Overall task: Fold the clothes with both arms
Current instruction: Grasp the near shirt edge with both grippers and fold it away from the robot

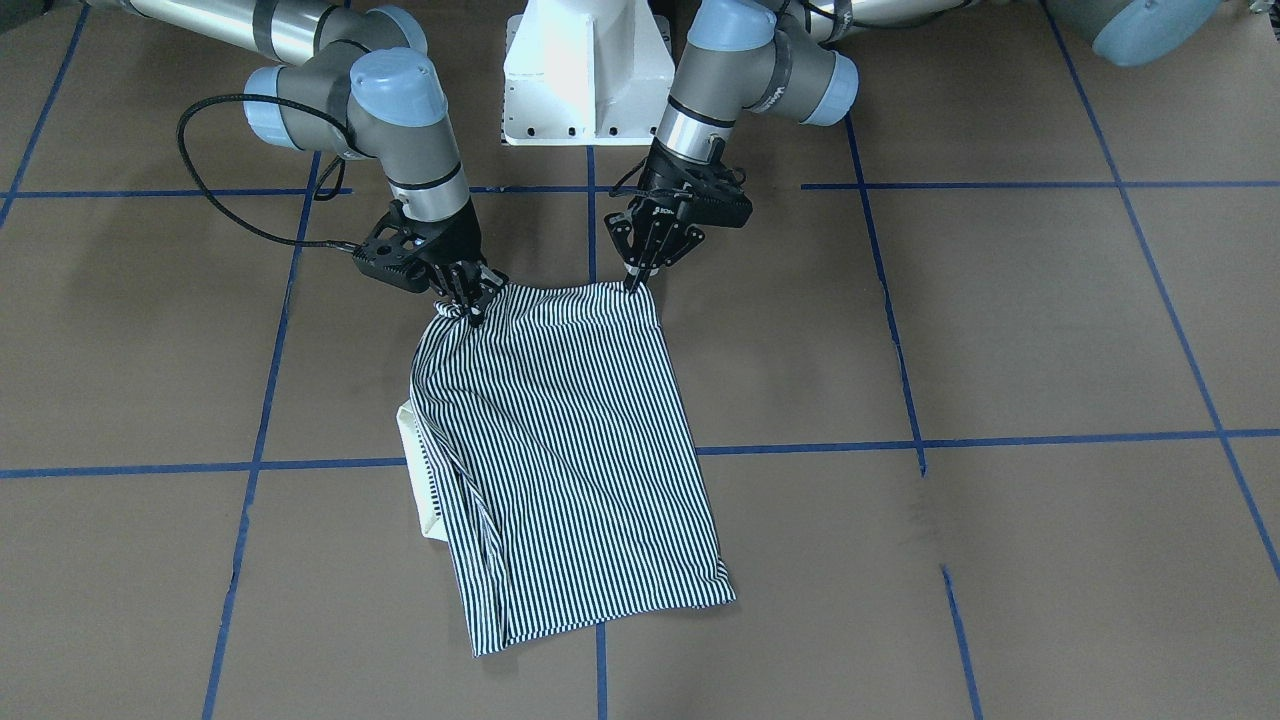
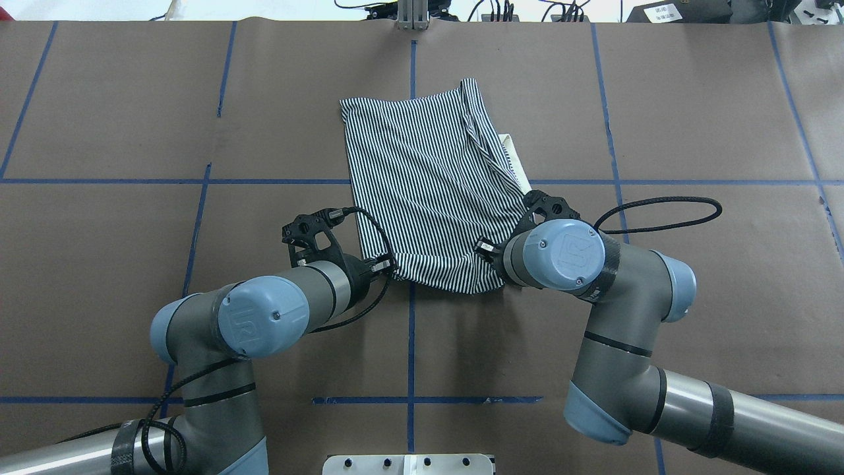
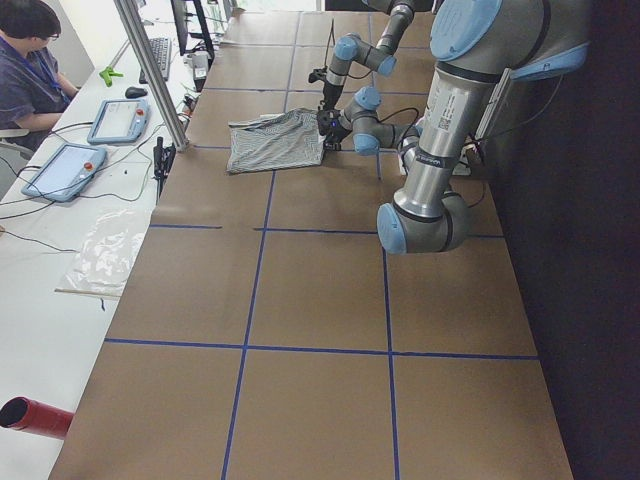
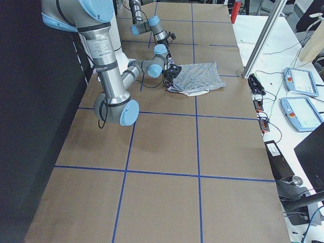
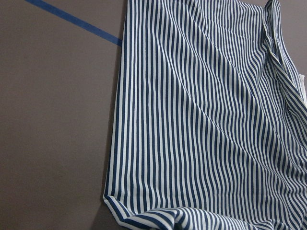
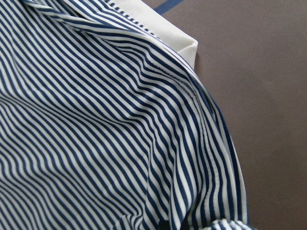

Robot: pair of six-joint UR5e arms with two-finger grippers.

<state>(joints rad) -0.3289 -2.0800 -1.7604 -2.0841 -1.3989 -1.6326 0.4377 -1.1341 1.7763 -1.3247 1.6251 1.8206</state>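
while the left gripper [image 1: 637, 278] pinches one shirt [image 1: 570, 440] corner, the right gripper [image 1: 463, 305] pinches another. the collar [image 1: 420, 485] peeks out.

Striped polo shirt [image 1: 580, 440] lying folded on the brown bench [image 1: 1000, 330], which is ruled with blue tape lines [image 1: 1050, 440]. The right hand [image 1: 468, 305] pinches one corner of the shirt's edge nearest the robot, bunching the cloth. The left hand [image 1: 635, 283] meets the other corner, fingers drawn together. A cream collar [image 1: 420, 480] protrudes on the right hand's side. White pedestal base [image 1: 585, 70] at top.
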